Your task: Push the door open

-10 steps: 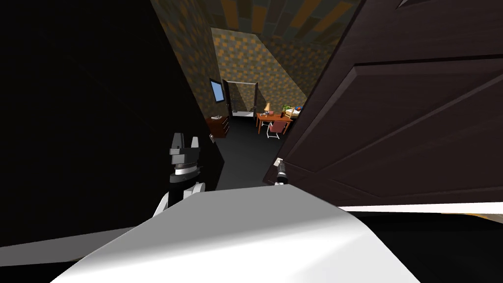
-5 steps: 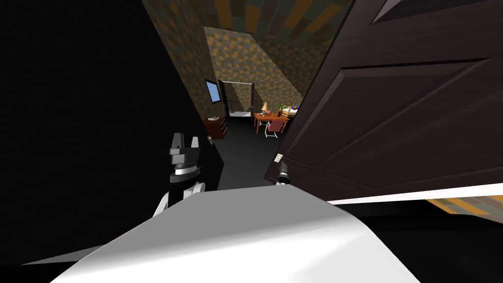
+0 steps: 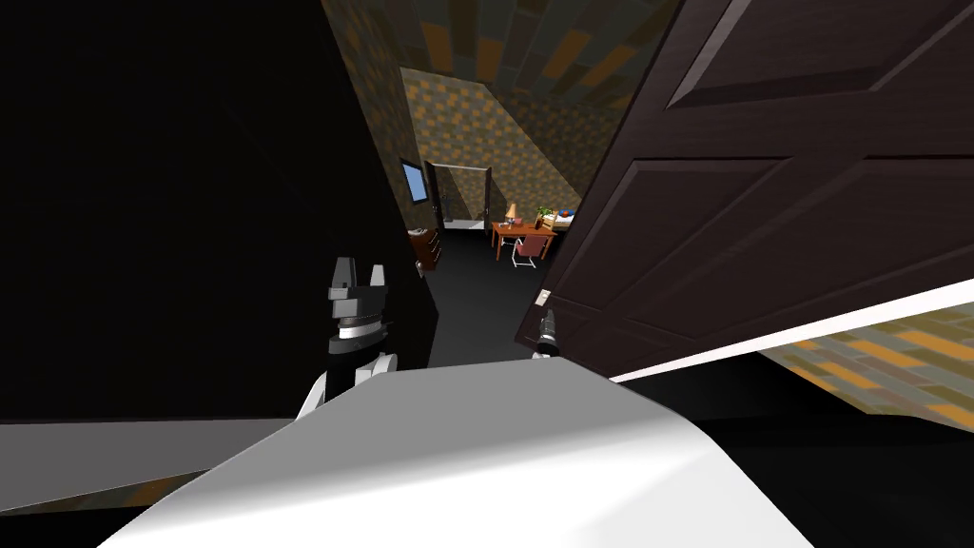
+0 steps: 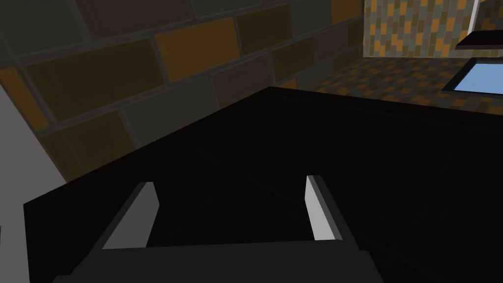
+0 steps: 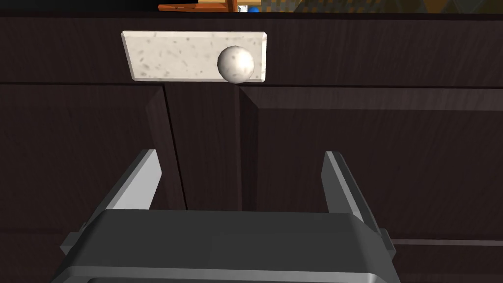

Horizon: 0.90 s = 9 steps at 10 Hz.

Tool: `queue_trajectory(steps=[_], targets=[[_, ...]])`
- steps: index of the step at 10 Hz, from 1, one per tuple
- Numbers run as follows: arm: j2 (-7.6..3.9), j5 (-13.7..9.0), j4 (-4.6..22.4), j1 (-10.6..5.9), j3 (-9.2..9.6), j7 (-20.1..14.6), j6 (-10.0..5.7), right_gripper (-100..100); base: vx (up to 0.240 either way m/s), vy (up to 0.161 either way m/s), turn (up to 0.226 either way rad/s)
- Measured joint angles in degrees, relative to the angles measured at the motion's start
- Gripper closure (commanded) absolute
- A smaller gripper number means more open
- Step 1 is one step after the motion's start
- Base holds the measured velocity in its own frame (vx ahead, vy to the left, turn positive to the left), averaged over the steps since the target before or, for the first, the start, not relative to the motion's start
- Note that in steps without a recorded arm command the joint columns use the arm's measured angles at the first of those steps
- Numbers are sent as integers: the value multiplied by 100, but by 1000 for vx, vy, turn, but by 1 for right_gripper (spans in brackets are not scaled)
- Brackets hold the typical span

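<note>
A dark brown panelled door stands partly swung open on my right. My right gripper is at the door's free edge, low down. In the right wrist view that gripper is open, its fingers close to the door's face with nothing between them. A round white knob on a speckled pale plate sits just beyond the fingertips. My left gripper is raised on the left, apart from the door. It is open over a flat black surface.
Through the gap lies a dark floor leading to a room with an orange desk, a chair, a dresser and a blue screen. A black area takes up the left side.
The door has swung further round, and more patterned surface shows under its pale lower edge on the right. My head view has turned a little. The left arm has not moved.
</note>
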Motion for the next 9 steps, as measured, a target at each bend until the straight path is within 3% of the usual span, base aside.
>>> queue_trajectory(steps=[6,9], targets=[[-86,-22,64,14,-51,10,-110,-100,182,-100,29],[-40,-36,100,16,-82,21,-172,-100,153,-66,18]])
